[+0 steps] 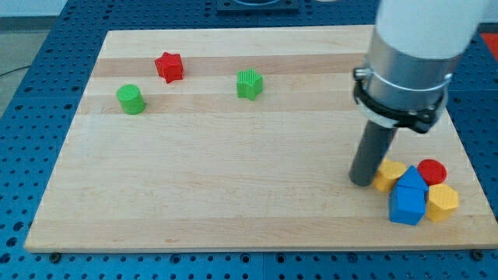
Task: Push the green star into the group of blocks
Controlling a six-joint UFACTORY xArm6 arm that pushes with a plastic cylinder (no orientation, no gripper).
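Your tip point(362, 182) sits at the view's lower right, touching or just beside the left edge of a yellow block point(388, 175). It is a bare rod, so there is nothing to open or clench and it holds nothing. That yellow block belongs to the group: two blue blocks point(408, 200), a red cylinder point(432, 171) and a second yellow block point(442, 202) packed close together. The green star point(249, 84) lies well apart, toward the view's top centre, beyond a stretch of bare board point(233, 179). A red star point(169, 67) and a green cylinder point(131, 99) sit further left. By the look of it, the push has not begun; you must first get round behind the star.
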